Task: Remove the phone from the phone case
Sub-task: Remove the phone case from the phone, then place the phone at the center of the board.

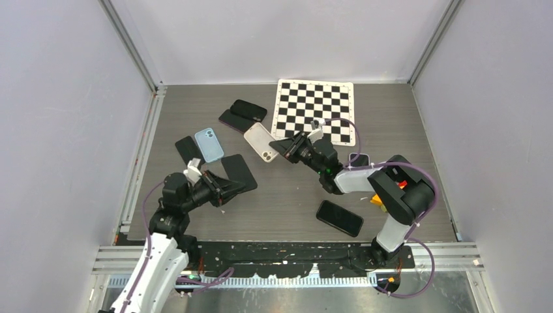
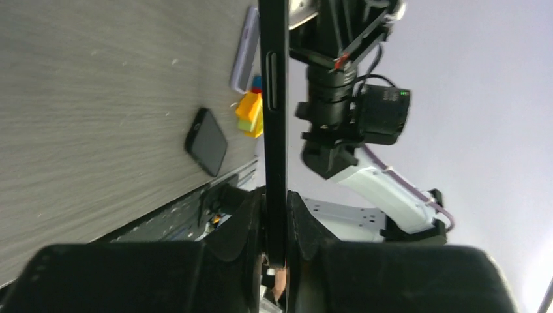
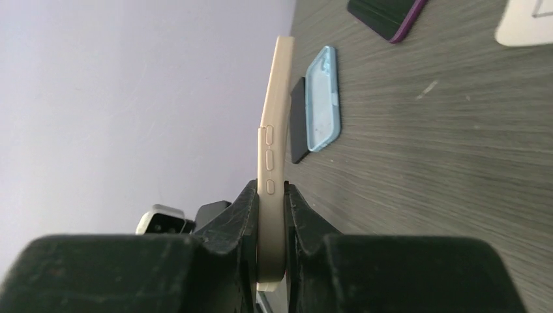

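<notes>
Since the cream phone case (image 3: 274,130) is an empty pliable shell, its lip is judged to flex. Hold is best taken on the long edges, clear of the side buttons. The empty phone case is seen near the middle of the counter (image 1: 287,202), just beside the checkerboard (image 1: 315,111), with its open inner side turned upward. It is lifted clear of the surface.

The right fingers (image 3: 240,215) are clenched on its edge close to the buttons, narrowed to the thickness of the case, with pads pressed on front and back. The left fingers (image 2: 244,225) are closed almost fully on the thin edge of a black phone (image 2: 274,130) at the left of the counter. Whether that slab carries a case cannot be told. The two held items are apart. A blue case (image 1: 209,143) lies flat nearby, untouched. A glossy handset is expected to slip under a light pinch, so firm pressure is advised.
</notes>
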`<state>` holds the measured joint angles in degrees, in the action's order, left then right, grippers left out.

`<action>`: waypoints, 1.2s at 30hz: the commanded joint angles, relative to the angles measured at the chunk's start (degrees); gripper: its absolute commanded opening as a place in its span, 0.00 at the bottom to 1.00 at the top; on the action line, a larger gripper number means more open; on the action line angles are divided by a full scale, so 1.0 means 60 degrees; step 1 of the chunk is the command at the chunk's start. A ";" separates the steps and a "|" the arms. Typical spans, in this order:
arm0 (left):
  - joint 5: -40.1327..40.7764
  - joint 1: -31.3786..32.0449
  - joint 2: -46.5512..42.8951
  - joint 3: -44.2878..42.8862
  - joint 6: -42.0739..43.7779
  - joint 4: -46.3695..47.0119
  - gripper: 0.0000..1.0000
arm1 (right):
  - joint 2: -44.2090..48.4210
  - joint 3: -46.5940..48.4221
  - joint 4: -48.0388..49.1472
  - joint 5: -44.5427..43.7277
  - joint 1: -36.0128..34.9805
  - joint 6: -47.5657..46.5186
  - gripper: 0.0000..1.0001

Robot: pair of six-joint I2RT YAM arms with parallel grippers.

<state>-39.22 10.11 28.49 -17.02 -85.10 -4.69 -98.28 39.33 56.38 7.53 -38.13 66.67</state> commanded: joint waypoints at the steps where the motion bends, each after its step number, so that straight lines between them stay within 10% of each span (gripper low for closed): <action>1: 0.0882 -0.0043 -0.0664 -0.1015 0.2526 -0.3385 0.00 | 0.0352 0.0316 -0.1008 -0.0683 -0.0203 -0.0418 0.01; 9: 0.5932 -0.0042 0.0342 -0.1837 0.4752 -0.6560 0.00 | -0.0453 0.1164 -0.2506 -0.0553 -0.1267 -0.0505 0.01; 21: 0.7600 -0.0356 0.2427 -0.2230 0.5973 -0.6063 0.04 | -0.3089 0.2721 -0.1501 -0.0313 -0.2030 -0.0038 0.03; 36: 0.8782 -0.1230 0.3697 -0.2161 0.5900 -0.6285 0.60 | -0.4963 0.3732 -0.1777 -0.0413 -0.3043 -0.0002 0.12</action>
<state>8.43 3.29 50.63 -27.75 -49.04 -43.03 -125.82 58.92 46.89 4.99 -53.67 67.64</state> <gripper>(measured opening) 0.568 0.203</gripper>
